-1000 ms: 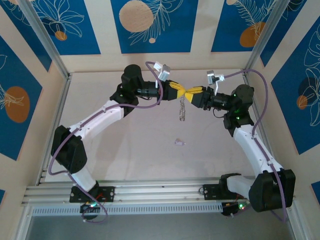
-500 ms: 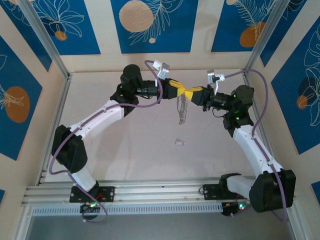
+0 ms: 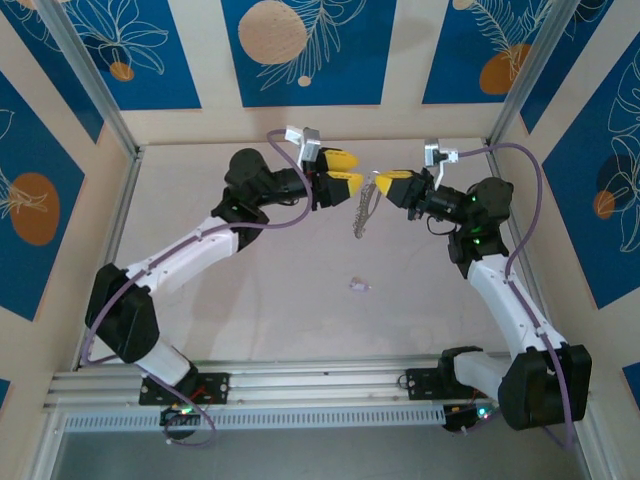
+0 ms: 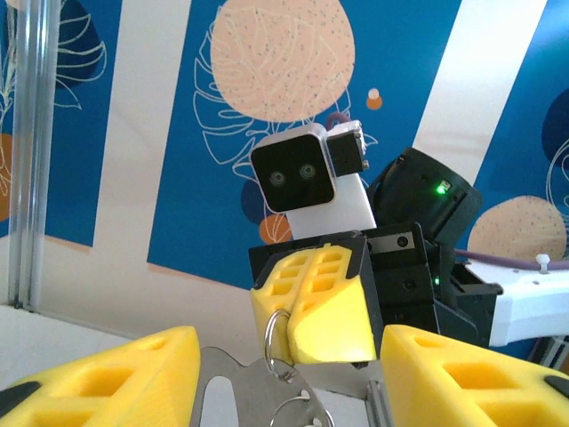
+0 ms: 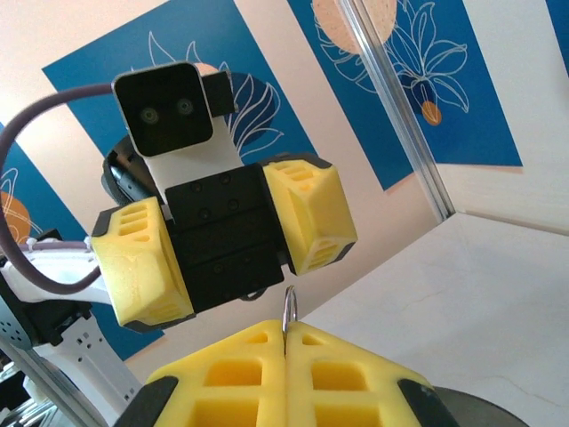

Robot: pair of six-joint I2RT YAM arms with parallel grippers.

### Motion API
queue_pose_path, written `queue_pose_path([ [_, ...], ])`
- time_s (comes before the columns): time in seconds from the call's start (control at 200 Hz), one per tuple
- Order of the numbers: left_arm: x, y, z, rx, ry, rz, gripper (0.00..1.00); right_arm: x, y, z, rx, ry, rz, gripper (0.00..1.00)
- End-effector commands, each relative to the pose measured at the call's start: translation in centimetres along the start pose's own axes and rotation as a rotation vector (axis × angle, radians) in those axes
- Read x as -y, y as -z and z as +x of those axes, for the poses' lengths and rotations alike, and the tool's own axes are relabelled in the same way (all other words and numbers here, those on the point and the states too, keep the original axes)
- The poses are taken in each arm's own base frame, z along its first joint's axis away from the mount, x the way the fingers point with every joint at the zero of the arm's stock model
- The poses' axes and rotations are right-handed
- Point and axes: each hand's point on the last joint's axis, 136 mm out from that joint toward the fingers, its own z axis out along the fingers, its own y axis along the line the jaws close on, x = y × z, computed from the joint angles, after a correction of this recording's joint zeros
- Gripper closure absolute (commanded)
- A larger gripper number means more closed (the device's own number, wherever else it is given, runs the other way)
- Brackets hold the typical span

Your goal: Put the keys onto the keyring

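Note:
The keyring (image 3: 365, 212) hangs above the table as a thin loop with small silvery pieces along it. My right gripper (image 3: 381, 181) is shut on its top ring (image 5: 289, 307), which sticks up from between the closed yellow fingers (image 5: 356, 378). In the left wrist view the same ring (image 4: 272, 331) is pinched in the right gripper (image 4: 307, 298), and a flat silvery plate (image 4: 233, 391) hangs below it. My left gripper (image 3: 353, 171) stands open just left of the keyring, not touching it. One small pale key (image 3: 358, 285) lies on the table below.
The pale table (image 3: 260, 300) is walled by blue and beige patterned panels. A metal rail (image 3: 300, 385) runs along the near edge by the arm bases. Upright posts (image 3: 95, 85) stand at the back corners.
The left gripper has opened and pulled back to the left, off the keyring. The right gripper closed and stays shut on the ring, so the keyring now hangs from it alone.

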Motion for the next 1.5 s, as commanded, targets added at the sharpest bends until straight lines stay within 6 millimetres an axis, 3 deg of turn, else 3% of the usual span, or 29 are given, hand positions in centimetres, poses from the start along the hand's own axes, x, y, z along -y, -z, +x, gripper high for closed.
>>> queue_pose_path([
  [0.0, 0.9, 0.2, -1.4, 0.065, -0.011, 0.019, 0.45, -1.5, 0.4, -1.4, 0.06, 0.054, -0.014, 1.0],
  [0.81, 2.1, -1.4, -1.8, 0.092, 0.05, 0.172, 0.55, -2.9, -0.7, -1.9, 0.088, 0.046, -0.06, 1.0],
  [1.27, 3.0, -1.6, -1.5, 0.077, 0.052, 0.2, 0.69, -3.4, -0.9, -1.7, 0.086, 0.044, -0.063, 1.0],
  [1.495, 3.2, -1.7, -1.3, 0.071, 0.049, 0.205, 0.9, -3.2, -1.1, -1.4, 0.082, 0.04, -0.059, 1.0],
])
